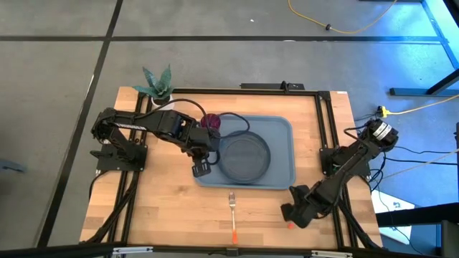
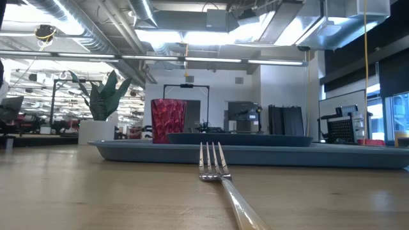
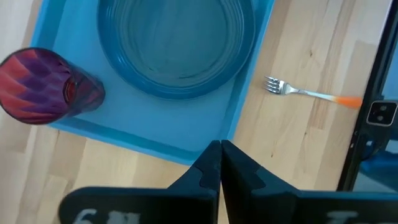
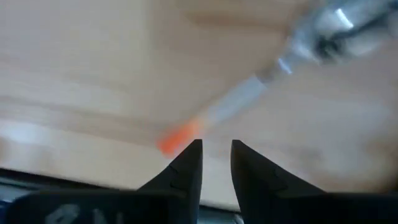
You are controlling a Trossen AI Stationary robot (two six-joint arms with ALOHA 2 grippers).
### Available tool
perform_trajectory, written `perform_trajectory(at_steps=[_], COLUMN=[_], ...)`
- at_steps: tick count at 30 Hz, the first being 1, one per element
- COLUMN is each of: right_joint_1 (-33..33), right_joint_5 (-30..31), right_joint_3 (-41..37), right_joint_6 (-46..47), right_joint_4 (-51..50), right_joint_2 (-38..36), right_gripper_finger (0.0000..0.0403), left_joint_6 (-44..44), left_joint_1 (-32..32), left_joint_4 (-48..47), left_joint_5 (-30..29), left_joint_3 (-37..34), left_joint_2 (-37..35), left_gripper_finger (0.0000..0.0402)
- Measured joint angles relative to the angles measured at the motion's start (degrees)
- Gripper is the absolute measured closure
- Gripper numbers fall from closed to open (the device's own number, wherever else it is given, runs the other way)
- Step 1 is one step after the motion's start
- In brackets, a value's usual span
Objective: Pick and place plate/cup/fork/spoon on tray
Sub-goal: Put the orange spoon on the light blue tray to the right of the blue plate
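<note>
The light-blue tray (image 1: 281, 154) lies mid-table. The slate-blue plate (image 1: 245, 158) sits flat in it, and the dark-red cup (image 1: 211, 120) stands upright in its far left corner. The fork (image 1: 232, 208) lies on the wood near the front edge, tines toward the tray. My left gripper (image 1: 201, 169) is shut and empty above the tray's near left corner (image 3: 205, 149). My right gripper (image 1: 290, 215) is low over the table's front right, fingers a little apart. The spoon (image 4: 249, 93) lies blurred just ahead of it, with its orange end (image 4: 177, 140) beside the fingertips.
A white pot with a green plant (image 1: 159, 87) stands at the far left corner, behind the cup. A black frame (image 1: 323, 129) runs along the table's edges. Bare wood lies between the tray and the front edge around the fork (image 2: 214, 169).
</note>
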Motion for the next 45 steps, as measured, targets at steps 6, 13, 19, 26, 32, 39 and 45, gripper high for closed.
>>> perform_trajectory(at_steps=[6, 13, 19, 26, 32, 39, 45], right_joint_1=[-0.6, -0.6, -1.6, -0.7, -0.8, -1.4, -1.5], right_joint_5=[12.2, 17.3, 11.1, 10.6, 8.1, -3.2, -3.6], right_joint_3=[0.0, 0.0, 0.1, 0.0, 0.1, 0.9, 8.7], right_joint_6=[0.0, 9.3, 9.7, 13.8, 19.6, 23.0, 22.1], right_joint_4=[6.7, 8.7, 4.0, 11.2, 11.7, 7.8, -7.2], right_joint_2=[0.1, 0.0, 3.5, 9.2, 10.0, 9.0, 7.8], right_gripper_finger=[0.0318, 0.0318, 0.0318, 0.0318, 0.0318, 0.0318, 0.0318], left_joint_6=[4.4, 5.8, 7.7, 7.7, 8.6, 8.6, 8.7], left_joint_1=[0.0, 0.0, 0.0, 0.4, 0.4, 0.5, 0.5], left_joint_4=[0.0, 0.0, 0.0, 0.0, 0.0, 0.0, 0.1], left_joint_5=[0.0, 0.0, 0.0, 0.0, 0.0, -0.2, -0.2], left_joint_3=[0.0, 0.0, 0.0, 0.0, 0.0, 0.0, 0.0], left_joint_2=[0.0, 0.0, 0.0, 0.0, 0.0, 0.0, 0.0], left_gripper_finger=[0.0401, 0.0401, 0.0401, 0.0401, 0.0401, 0.0401, 0.0401])
